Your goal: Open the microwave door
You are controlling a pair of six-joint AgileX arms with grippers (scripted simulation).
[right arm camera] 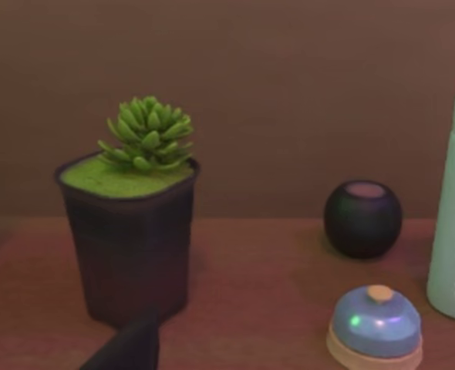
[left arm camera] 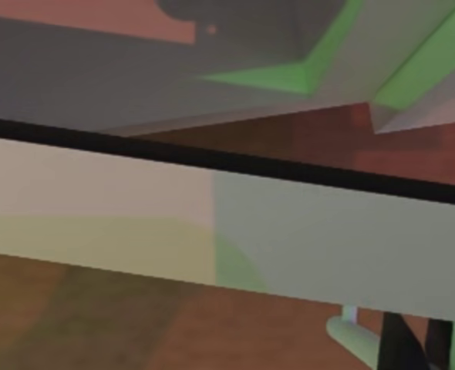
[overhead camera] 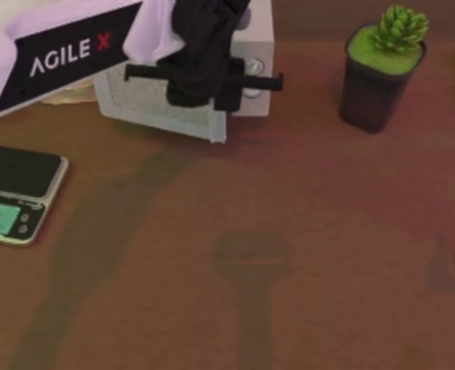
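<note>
Microwave door [overhead camera: 162,108] swung partway out from the microwave [overhead camera: 254,35], back-centre of the tabletop [overhead camera: 305,231] | "AGILE X" readable on left arm | left end effector [overhead camera: 204,77] reaching down over the door's free edge, can't tell if it's gripping | right arm out of top view, its end effector state can't tell | potted succulent [overhead camera: 383,65] to the right

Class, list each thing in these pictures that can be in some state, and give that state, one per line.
microwave door: ajar, swung partly out from the microwave
left gripper: at the door's free edge
kitchen scale: display lit green
potted succulent: upright
call bell: upright, untouched
right gripper: out of the top view
</note>
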